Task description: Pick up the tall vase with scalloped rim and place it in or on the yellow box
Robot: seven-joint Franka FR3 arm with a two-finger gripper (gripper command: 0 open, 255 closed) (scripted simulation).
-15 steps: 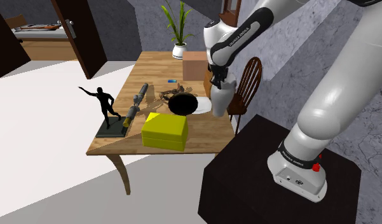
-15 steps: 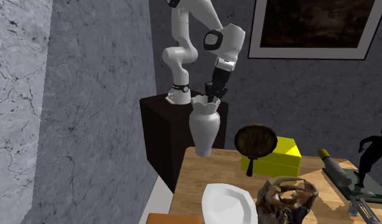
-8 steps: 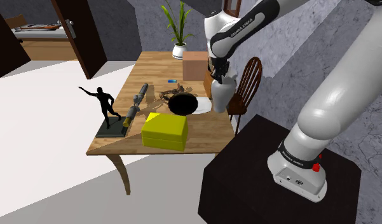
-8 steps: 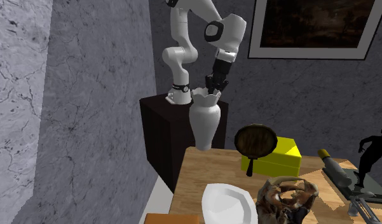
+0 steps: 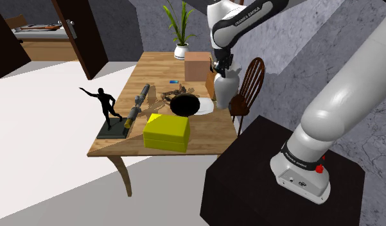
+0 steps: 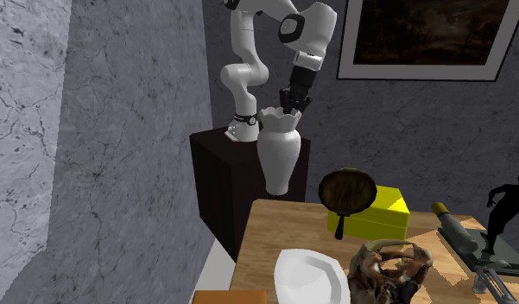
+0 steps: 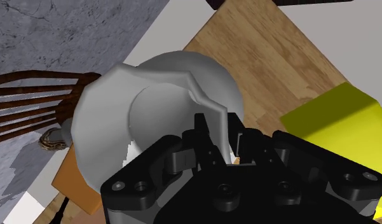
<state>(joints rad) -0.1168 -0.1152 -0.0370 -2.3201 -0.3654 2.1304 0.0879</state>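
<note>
The tall pale grey vase [image 5: 225, 92] with a scalloped rim hangs upright in the air over the table's edge nearest the wooden chair. My gripper [image 5: 221, 69] is shut on the vase's rim from above. In the second exterior view the vase [image 6: 279, 154] is clear of the tabletop, with the gripper [image 6: 291, 108] pinching its rim. From the wrist, the vase [image 7: 151, 118] sits under the gripper [image 7: 225, 139], one finger inside the mouth and one outside. The yellow box [image 5: 166, 131] lies on the table near its front edge, apart from the vase; the yellow box [image 6: 386, 211] [image 7: 335, 121] is closed.
On the wooden table [image 5: 153, 67] are a black pan [image 5: 185, 104], a white plate [image 5: 202, 106], a black figure statue [image 5: 106, 110], a grey metallic tool with a yellow end, a brown box [image 5: 196, 65] and a potted plant [image 5: 180, 32]. A wooden chair [image 5: 250, 80] stands beside the vase.
The arm has risen, carrying the vase upward and a little away from the table's surface. Nothing else on the table has moved, except the orange-brown box at its edge, which has shifted slightly.
</note>
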